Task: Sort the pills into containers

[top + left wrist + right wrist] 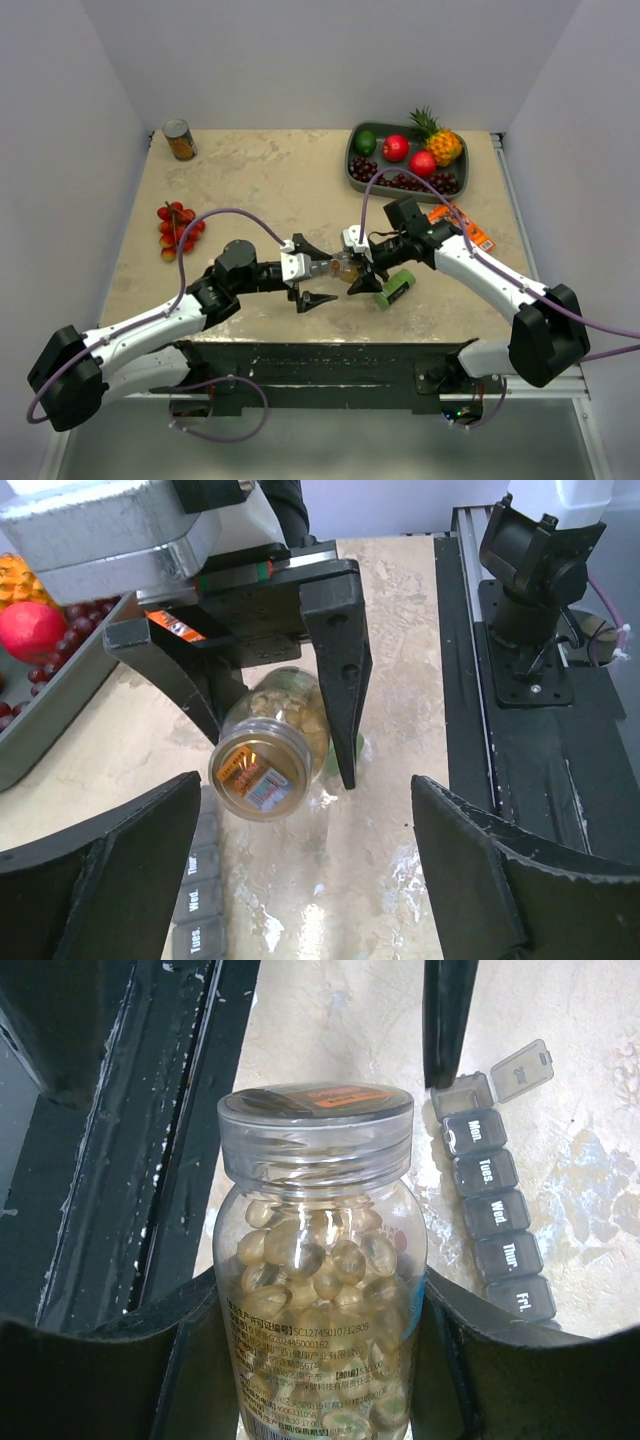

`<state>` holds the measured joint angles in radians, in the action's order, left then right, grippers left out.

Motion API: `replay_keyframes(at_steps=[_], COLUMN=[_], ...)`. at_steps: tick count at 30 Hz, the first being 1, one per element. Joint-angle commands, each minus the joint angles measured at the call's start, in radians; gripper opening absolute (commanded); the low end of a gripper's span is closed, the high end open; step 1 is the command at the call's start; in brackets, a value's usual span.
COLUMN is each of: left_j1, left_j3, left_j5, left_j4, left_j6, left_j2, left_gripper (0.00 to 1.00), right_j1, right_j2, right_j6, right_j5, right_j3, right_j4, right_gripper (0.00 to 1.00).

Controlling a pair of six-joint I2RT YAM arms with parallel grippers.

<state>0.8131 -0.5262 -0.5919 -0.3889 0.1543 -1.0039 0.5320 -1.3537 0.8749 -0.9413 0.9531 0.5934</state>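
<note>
My right gripper [358, 272] is shut on a clear plastic bottle [320, 1290] full of yellowish-amber pills [310, 1260]. The bottle's clear cap [315, 1120] is on and faces my left gripper [312, 272]. My left gripper is open, its jaws spread wide just short of the cap and not touching it. In the left wrist view the bottle [270, 750] hangs between the right fingers [340, 670] above the table. The grey pill organizer [495, 1220] lies on the table under both grippers; its end compartment [460, 1095] has its lid open and the others are shut. It also shows in the left wrist view [195, 900].
A green cylinder [395, 290] lies just right of the right gripper. A dark fruit tray [352, 170] stands at the back right, an orange packet [462, 225] before it. Cherry tomatoes [175, 228] lie at the left, a can [179, 140] at the back left. A black rail [520, 770] edges the near side.
</note>
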Motion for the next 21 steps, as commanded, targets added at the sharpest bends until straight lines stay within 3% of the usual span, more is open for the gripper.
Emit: replay_keyframes(at_steps=[1, 7, 13, 16, 17, 21], left_j1=[0.004, 0.008, 0.011, 0.011, 0.011, 0.011], left_j3=[-0.066, -0.075, -0.087, -0.089, -0.096, -0.119], left_j5=[-0.034, -0.022, -0.016, -0.006, -0.002, 0.148], left_j4=[-0.116, -0.137, -0.113, -0.11, -0.097, -0.047], left_j6=[0.047, 0.021, 0.013, -0.004, -0.01, -0.183], left_j2=[-0.042, -0.087, -0.13, -0.131, -0.13, -0.118], left_gripper=[0.88, 0.74, 0.52, 0.23, 0.0, 0.0], right_j1=[0.003, 0.002, 0.003, 0.003, 0.003, 0.002], right_j2=[0.025, 0.024, 0.025, 0.024, 0.024, 0.024], right_j6=[0.024, 0.026, 0.024, 0.026, 0.024, 0.015], right_j5=[-0.053, -0.054, -0.056, -0.054, -0.053, -0.041], right_j3=[-0.004, -0.004, -0.004, -0.004, -0.004, -0.004], right_j4=[0.002, 0.002, 0.003, 0.005, 0.003, -0.001], right_gripper=[0.0, 0.0, 0.0, 0.0, 0.0, 0.0])
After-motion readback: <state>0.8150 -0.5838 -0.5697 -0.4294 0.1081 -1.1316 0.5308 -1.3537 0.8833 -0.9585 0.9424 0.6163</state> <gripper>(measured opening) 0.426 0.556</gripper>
